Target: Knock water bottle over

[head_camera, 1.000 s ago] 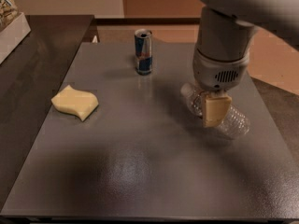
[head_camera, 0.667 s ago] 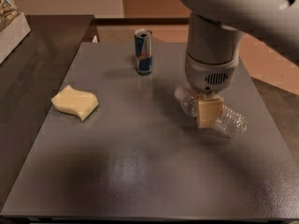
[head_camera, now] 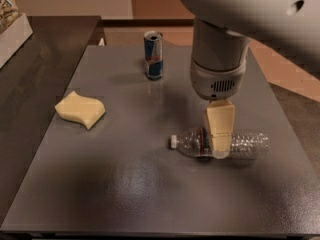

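The water bottle [head_camera: 247,143] is clear ribbed plastic with a dark label band. It lies on its side on the grey table [head_camera: 125,184], right of centre. Its white cap [head_camera: 173,142] points left. My gripper [head_camera: 219,145] hangs from the big grey arm [head_camera: 220,59] straight down onto the middle of the bottle. Its tan tip covers part of the label. The bottle's right end shows free beyond it.
A blue-and-silver drink can [head_camera: 153,55] stands upright at the back of the table. A yellow sponge [head_camera: 80,109] lies at the left. A darker counter [head_camera: 35,59] adjoins the table on the left. The table's front edge runs along the bottom.
The bottle has swung from a slanted lie to lying straight across, and has shifted toward the front. The gripper has moved with it, left and forward.
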Robot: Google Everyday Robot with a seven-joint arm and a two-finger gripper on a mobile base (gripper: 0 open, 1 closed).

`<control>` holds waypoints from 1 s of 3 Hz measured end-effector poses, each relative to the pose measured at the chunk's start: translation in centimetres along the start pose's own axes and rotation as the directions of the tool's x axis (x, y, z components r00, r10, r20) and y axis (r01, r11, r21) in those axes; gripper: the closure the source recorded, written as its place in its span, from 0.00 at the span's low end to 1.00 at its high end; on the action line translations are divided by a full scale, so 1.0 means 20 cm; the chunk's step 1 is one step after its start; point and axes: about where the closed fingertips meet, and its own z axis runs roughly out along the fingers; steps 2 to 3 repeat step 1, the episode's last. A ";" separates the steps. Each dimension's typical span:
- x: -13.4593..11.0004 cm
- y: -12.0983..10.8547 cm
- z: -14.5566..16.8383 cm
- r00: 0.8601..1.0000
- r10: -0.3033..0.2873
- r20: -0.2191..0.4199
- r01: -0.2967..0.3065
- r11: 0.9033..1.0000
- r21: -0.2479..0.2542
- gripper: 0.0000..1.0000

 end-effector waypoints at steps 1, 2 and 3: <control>0.00 0.00 0.00 1.000 0.000 0.000 0.000 1.000 0.000 0.00; 0.00 0.00 0.00 1.000 0.000 0.000 0.000 1.000 0.000 0.00; 0.00 0.00 0.00 1.000 0.000 0.000 0.000 1.000 0.000 0.00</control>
